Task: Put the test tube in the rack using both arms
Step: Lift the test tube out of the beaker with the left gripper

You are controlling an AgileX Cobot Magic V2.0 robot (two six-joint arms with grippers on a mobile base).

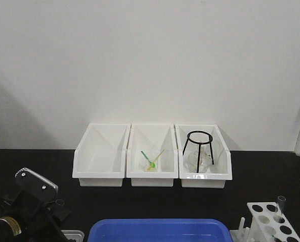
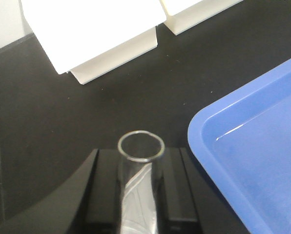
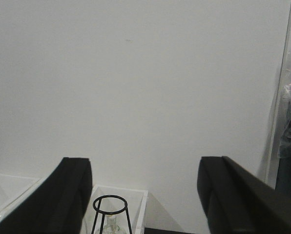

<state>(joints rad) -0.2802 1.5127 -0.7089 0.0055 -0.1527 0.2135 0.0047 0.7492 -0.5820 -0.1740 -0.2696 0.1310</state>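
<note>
Left tool clamped, right tool spread (fingers wide).

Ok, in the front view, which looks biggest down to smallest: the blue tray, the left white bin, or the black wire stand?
1. blue tray, though it is nearest the camera and cut off at the bottom
2. left white bin
3. black wire stand
</note>
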